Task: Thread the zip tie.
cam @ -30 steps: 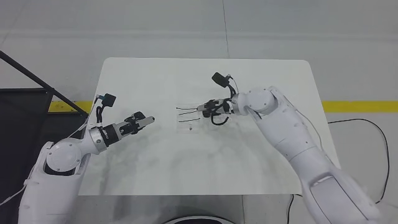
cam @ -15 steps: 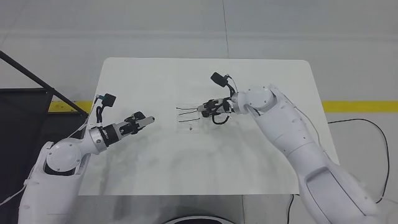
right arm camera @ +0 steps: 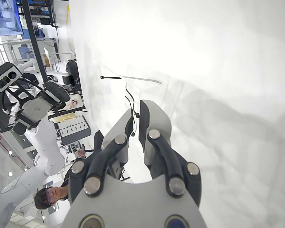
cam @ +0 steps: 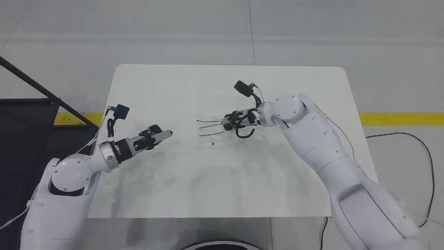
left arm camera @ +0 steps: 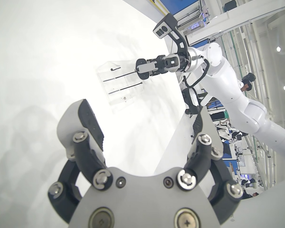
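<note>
Two arms are working over a white bench. Over the last second the right gripper is shifting only slightly, jaws closing around the end of a thin, black, flexible zip tie lying across a clear, flat plastic plate near the bench's middle. Threading is probably just starting. The left gripper is staying still toward the left edge, jaws spread, empty.
</note>
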